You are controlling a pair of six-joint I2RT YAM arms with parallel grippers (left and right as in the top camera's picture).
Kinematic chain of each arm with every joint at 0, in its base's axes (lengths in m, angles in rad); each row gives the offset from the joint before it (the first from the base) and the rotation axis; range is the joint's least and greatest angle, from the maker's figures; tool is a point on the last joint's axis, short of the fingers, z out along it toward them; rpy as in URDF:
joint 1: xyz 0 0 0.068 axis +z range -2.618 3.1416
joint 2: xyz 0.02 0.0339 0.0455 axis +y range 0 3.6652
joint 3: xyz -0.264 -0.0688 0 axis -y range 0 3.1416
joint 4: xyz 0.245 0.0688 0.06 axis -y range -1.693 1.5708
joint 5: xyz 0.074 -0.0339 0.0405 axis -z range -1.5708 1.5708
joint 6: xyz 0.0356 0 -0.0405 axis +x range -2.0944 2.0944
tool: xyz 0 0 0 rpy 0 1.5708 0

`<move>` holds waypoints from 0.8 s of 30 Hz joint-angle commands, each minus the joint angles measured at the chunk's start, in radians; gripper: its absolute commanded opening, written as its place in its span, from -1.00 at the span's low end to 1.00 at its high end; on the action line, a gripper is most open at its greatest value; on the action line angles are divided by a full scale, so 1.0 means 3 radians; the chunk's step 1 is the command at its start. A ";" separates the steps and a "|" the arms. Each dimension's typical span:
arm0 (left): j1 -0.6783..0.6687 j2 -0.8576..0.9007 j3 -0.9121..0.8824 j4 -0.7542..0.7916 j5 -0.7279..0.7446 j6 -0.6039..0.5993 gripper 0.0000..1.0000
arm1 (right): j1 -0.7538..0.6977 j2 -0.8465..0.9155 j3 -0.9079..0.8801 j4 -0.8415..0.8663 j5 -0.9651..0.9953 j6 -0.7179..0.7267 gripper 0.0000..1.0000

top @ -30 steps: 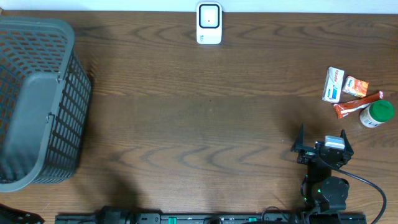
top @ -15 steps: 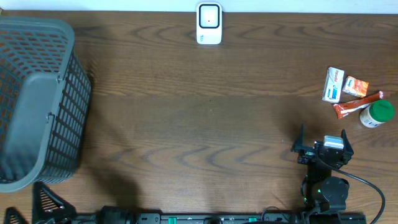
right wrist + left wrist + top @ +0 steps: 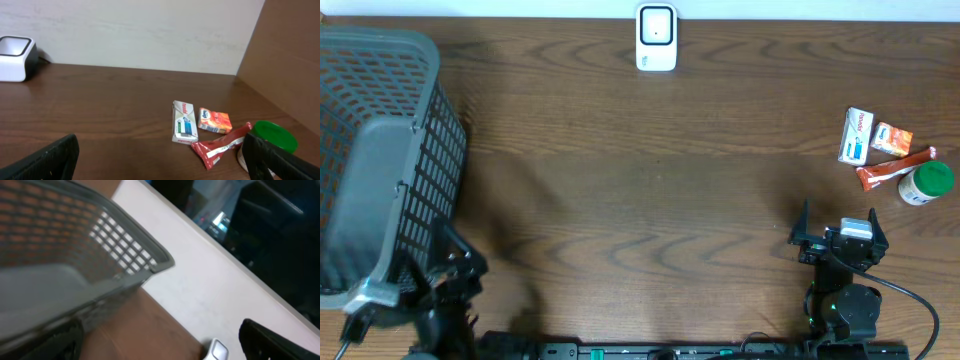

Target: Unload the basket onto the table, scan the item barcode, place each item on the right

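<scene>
My right fingers [image 3: 50, 160] stand spread wide, holding nothing. Just ahead and a little to their right the items lie in a tight cluster: a flat white-and-blue box [image 3: 183, 121], a small orange packet [image 3: 215, 120] beside it, a crinkled red wrapper [image 3: 220, 146] and a green-lidded jar [image 3: 272, 137] (wrapper touching the jar, as far as I can tell). Far ahead-left, the boxy white scanner [image 3: 15, 57] sits by the pale wall [image 3: 140, 30]. A broad stretch of dark wood-grain bench [image 3: 640, 180] runs between. My left fingers [image 3: 270, 340] are likewise wide apart and empty, close beside the grey lattice basket [image 3: 75, 240], whose rim crowds them.
</scene>
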 commanded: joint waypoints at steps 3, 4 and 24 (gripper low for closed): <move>0.0018 -0.0006 -0.0720 0.0921 0.0393 0.0248 0.96 | 0.0024 -0.0018 -0.0003 -0.0014 0.0043 -0.0037 0.99; 0.0018 -0.0006 -0.0809 0.0996 0.0412 0.0273 0.96 | 0.0024 -0.0018 -0.0003 -0.0014 0.0043 -0.0037 0.98; 0.0018 -0.0011 -0.1865 0.1466 0.0443 0.0853 0.96 | 0.0024 -0.0018 -0.0003 -0.0014 0.0043 -0.0037 0.99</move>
